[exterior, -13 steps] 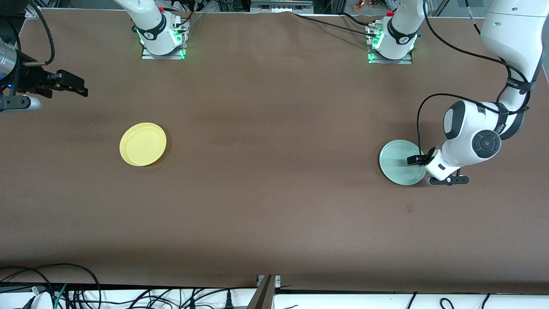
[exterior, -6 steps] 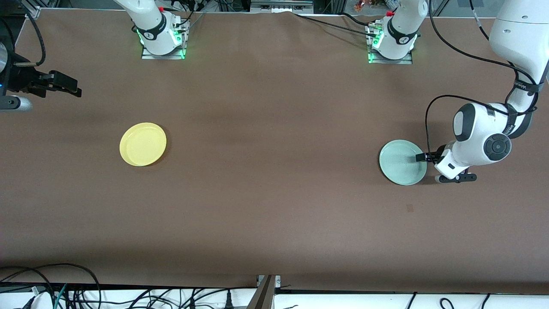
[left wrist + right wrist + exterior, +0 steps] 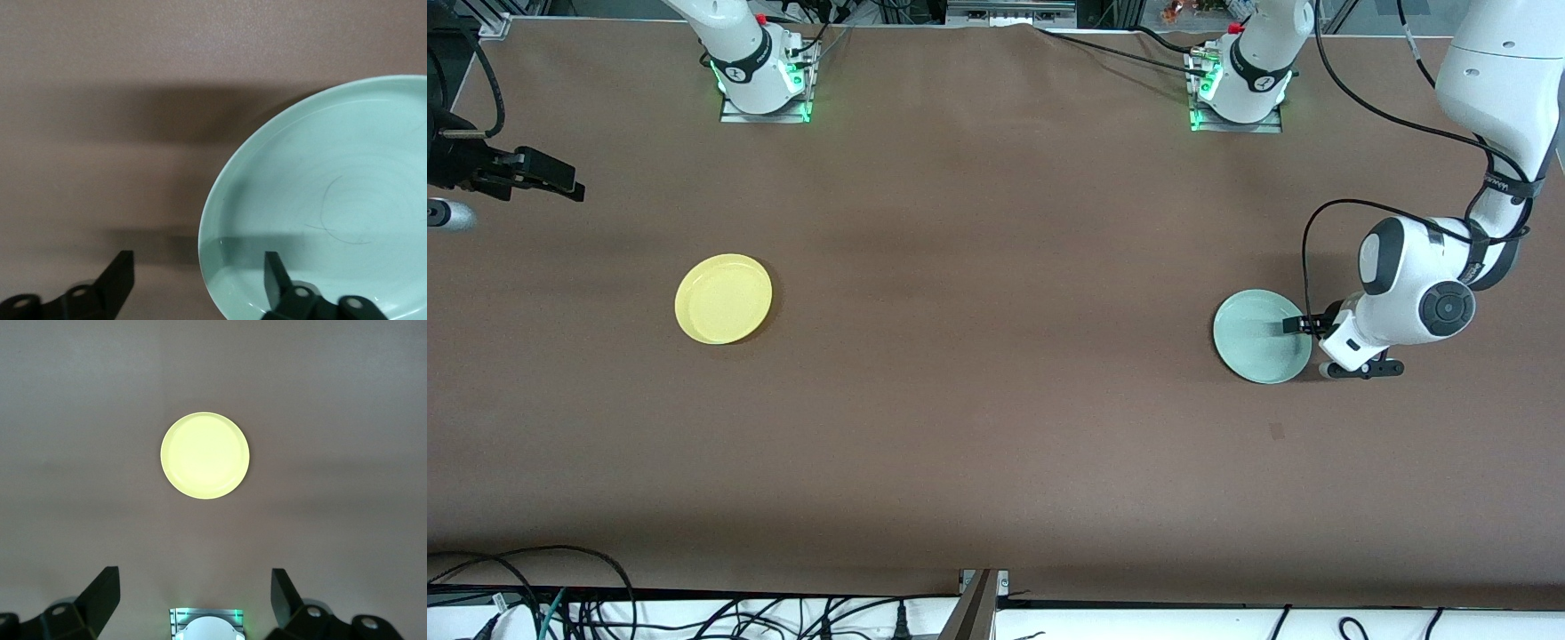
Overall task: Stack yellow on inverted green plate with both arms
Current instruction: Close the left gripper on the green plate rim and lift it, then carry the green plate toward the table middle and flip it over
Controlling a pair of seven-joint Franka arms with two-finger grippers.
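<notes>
The yellow plate [image 3: 723,299] lies rim up on the brown table toward the right arm's end, and it shows whole in the right wrist view [image 3: 205,455]. The pale green plate [image 3: 1262,337] lies rim up toward the left arm's end. My left gripper [image 3: 1300,327] is low at that plate's edge. It is open, and its jaws straddle the rim [image 3: 199,277]: one finger [image 3: 277,275] is over the green plate's inside [image 3: 333,200], the other over bare table. My right gripper [image 3: 560,182] hangs open [image 3: 195,593] above the table's edge at the right arm's end, well away from the yellow plate.
The two arm bases [image 3: 763,80] [image 3: 1240,89] stand along the table's edge farthest from the front camera. Cables [image 3: 560,604] lie past the nearest edge. A small dark mark [image 3: 1277,431] is on the table, nearer to the front camera than the green plate.
My left gripper has come down a little at the green plate's rim at the left arm's end. My right gripper has drifted outward toward the table's end.
</notes>
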